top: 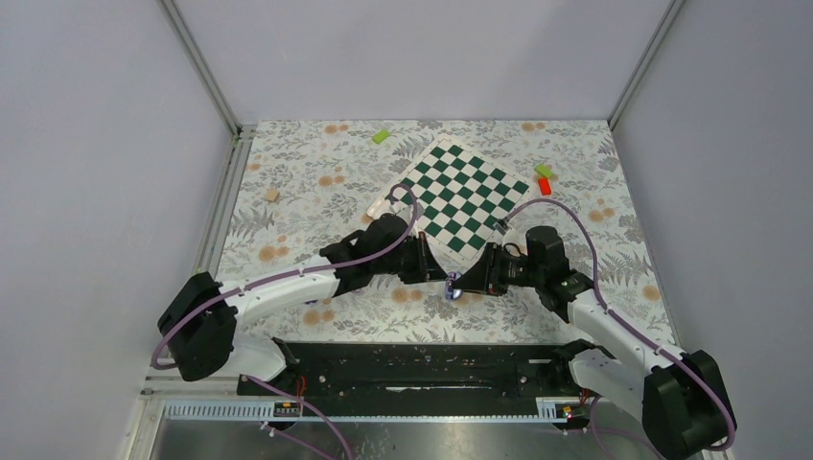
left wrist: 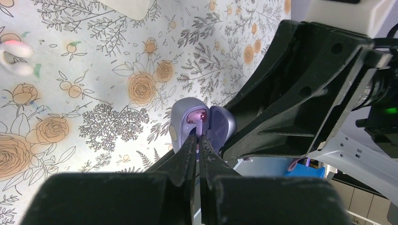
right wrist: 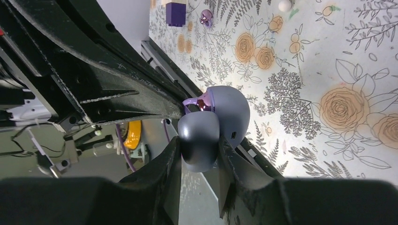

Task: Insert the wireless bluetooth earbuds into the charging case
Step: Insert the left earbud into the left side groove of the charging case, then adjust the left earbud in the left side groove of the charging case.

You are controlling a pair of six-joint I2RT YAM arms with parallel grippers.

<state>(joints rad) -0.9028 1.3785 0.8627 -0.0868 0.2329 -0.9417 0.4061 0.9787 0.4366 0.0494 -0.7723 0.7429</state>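
The charging case [left wrist: 184,123] is a small lavender-grey pebble, hinged open and held in the air between the two arms [top: 454,286]. My right gripper [right wrist: 199,157] is shut on its darker rounded half [right wrist: 199,140]; the lighter half [right wrist: 230,112] faces the floral mat. A shiny purple earbud [left wrist: 201,116] sits at the mouth of the case, also visible in the right wrist view [right wrist: 203,104]. My left gripper [left wrist: 198,137] is shut on its thin stem. A second shiny purple bud [right wrist: 206,17] lies on the mat, far from both grippers.
A green-and-white chessboard [top: 462,196] lies behind the grippers. Small blocks lie about: green [top: 382,136], red with green [top: 545,182], tan [top: 272,195], purple [right wrist: 176,11]. A white rounded piece [left wrist: 15,57] lies on the mat. A black rail [top: 412,369] runs along the near edge.
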